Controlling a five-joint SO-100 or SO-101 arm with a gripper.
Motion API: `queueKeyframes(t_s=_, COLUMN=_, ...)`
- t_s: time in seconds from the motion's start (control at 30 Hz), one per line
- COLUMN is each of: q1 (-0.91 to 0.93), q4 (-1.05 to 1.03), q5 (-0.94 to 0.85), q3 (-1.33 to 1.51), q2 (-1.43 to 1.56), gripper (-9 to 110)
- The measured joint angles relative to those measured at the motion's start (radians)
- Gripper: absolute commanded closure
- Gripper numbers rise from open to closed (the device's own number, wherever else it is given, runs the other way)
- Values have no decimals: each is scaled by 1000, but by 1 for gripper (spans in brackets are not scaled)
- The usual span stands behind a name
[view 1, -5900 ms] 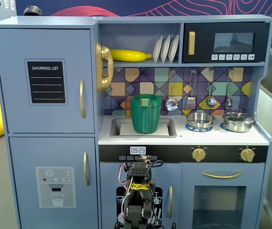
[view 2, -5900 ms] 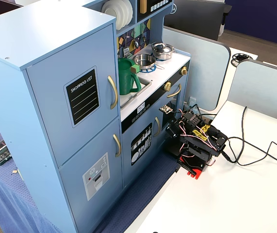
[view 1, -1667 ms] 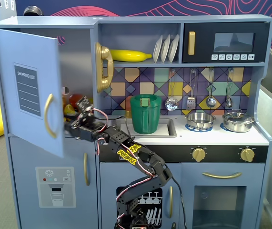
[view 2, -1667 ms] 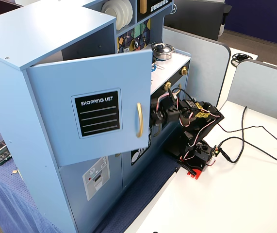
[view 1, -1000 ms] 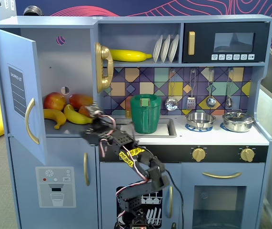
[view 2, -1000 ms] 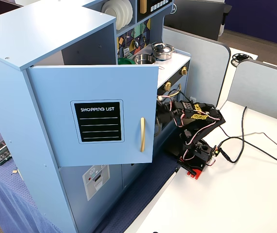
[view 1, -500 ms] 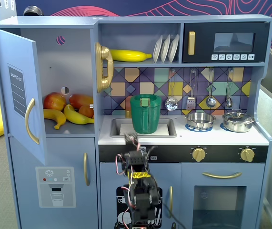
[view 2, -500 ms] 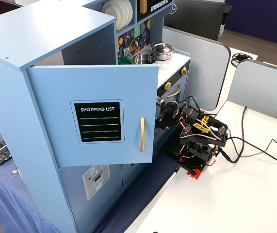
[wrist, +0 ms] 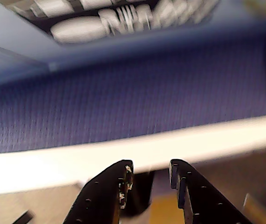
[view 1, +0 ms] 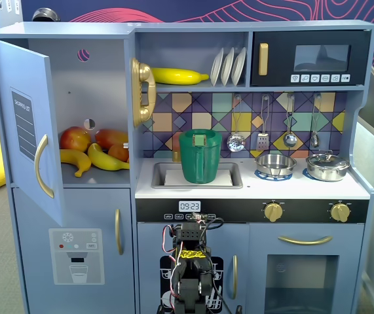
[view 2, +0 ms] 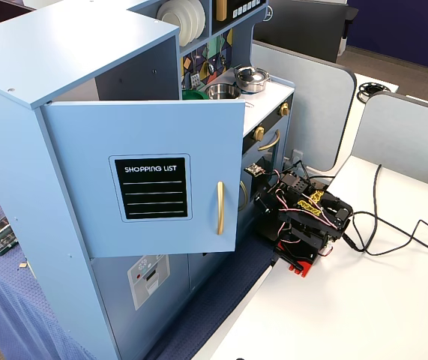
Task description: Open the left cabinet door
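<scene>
Blue-grey left cabinet door point(view 2: 142, 180) swung open, arm point(view 2: 303, 221) folded low, end effector point(wrist: 150, 175) slightly parted (empty).

Even, bright indoor light fills both fixed views, which are sharp with soft shadows inside the open blue-grey toy fridge compartment point(view 1: 98, 98). The wrist view is heavily blurred; only the black two-finger pincer point(wrist: 150, 175) reads fairly clearly.

Fruit point(view 1: 95, 152) lies behind the open left cabinet door point(view 1: 26, 127).
</scene>
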State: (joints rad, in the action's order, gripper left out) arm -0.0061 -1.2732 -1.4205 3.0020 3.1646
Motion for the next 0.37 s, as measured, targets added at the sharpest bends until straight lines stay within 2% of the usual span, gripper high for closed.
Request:
queueKeyframes(t_s=0.13, q1=0, q4=-43, q5=15, q3=-3, q2=12, gripper=101)
queueKeyframes(t_s=0.37, q1=0, q4=-67, q5=-60, q3=-5, q2=21, gripper=101)
